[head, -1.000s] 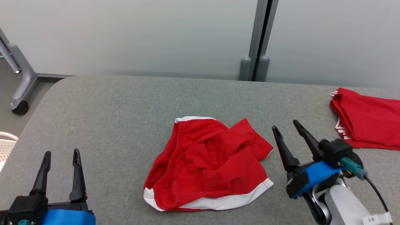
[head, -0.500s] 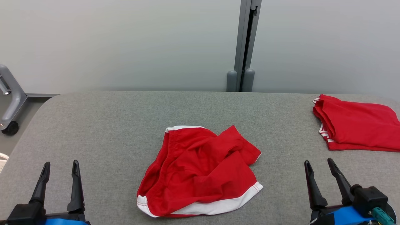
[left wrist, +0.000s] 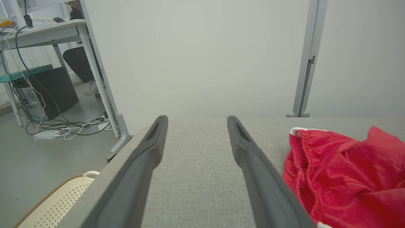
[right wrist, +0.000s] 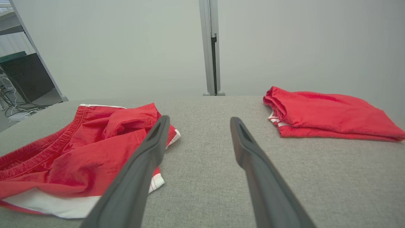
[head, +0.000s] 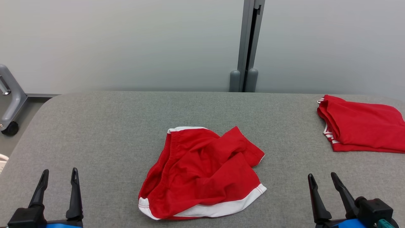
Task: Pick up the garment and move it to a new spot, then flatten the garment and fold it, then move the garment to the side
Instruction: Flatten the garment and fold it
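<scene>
At the near edge of the table (head: 95, 126), the left gripper (head: 60, 171) and right gripper (head: 322, 174) hover with fingers spread and empty. The crumpled red shorts (head: 202, 174) lie between them at mid-table, untouched. Flattening seems the step in hand, so each gripper needs to reach in and pinch an edge.

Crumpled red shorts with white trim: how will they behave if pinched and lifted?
Likely floppy: the crumpled red shorts with white trim lie in soft folds, so they should drape when lifted. Probably light, being thin creased cloth. On the grey fabric tabletop a push would likely bunch them, not slide them.
</scene>
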Controlling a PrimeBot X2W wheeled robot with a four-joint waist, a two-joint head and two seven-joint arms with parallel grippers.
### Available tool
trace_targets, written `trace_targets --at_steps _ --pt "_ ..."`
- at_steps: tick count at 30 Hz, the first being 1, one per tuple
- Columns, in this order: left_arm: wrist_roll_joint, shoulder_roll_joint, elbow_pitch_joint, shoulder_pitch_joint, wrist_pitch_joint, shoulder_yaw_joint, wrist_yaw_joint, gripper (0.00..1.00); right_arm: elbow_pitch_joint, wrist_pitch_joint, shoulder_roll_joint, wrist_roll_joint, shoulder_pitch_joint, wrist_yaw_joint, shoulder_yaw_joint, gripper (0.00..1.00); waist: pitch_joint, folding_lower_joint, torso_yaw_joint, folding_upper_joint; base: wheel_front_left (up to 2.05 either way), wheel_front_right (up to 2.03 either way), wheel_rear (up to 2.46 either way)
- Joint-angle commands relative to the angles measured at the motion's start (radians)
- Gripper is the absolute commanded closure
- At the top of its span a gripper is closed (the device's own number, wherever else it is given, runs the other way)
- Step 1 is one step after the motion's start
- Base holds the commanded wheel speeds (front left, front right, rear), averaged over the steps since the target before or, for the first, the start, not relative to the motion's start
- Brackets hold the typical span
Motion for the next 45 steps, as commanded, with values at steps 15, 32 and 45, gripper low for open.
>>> trace_targets --at_steps 15,32,45 --pt "0.053 -0.017 0.01 -0.109 0.04 -0.168 -0.097 0.0 0.123 0.033 0.0 -0.029 -0.112 0.0 0.117 0.0 0.029 0.0 -0.018 0.0001 0.0 0.0 0.0" --pt "0.04 -0.064 0.393 -0.211 0.054 -0.351 -0.222 0.0 0.589 -0.028 -0.001 0.008 -0.39 0.0 0.319 0.0 0.12 0.0 -0.023 0.0001 0.0 0.0 0.0" --pt "-0.021 -0.081 0.473 -0.2 0.059 -0.386 -0.24 0.56 0.809 -0.074 -0.001 0.084 -0.482 0.0 0.403 0.0 0.14 0.0 0.007 0.0001 0.0 0.0 0.0"
